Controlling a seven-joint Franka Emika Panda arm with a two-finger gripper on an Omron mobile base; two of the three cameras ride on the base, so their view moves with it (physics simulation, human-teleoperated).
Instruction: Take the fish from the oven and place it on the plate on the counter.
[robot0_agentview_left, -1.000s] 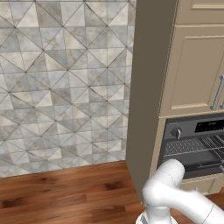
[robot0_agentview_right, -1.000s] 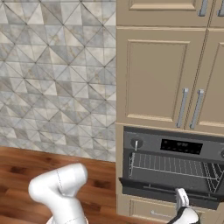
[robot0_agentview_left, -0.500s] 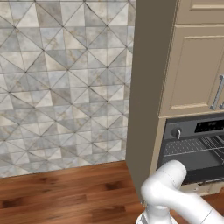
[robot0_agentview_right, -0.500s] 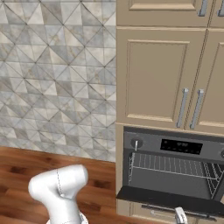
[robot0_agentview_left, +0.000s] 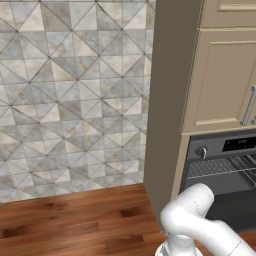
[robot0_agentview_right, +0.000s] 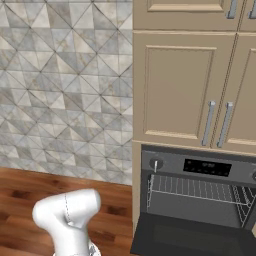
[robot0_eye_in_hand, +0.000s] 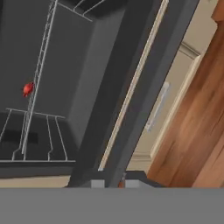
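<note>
Two dark jaw tips at the hand view's bottom edge sit close together, their grip unclear, before the open oven (robot0_agentview_right: 192, 200) door's edge, with wire racks (robot0_eye_in_hand: 37, 131) beyond and the fish (robot0_eye_in_hand: 28, 89) farther inside.

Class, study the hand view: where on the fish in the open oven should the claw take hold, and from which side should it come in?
Grip the fish across its narrow middle, probably. It is a tiny red item against the wire rack deep inside the oven, so the claw must enter through the open door front, along the rack. Its exact pose is too small to tell.
</note>
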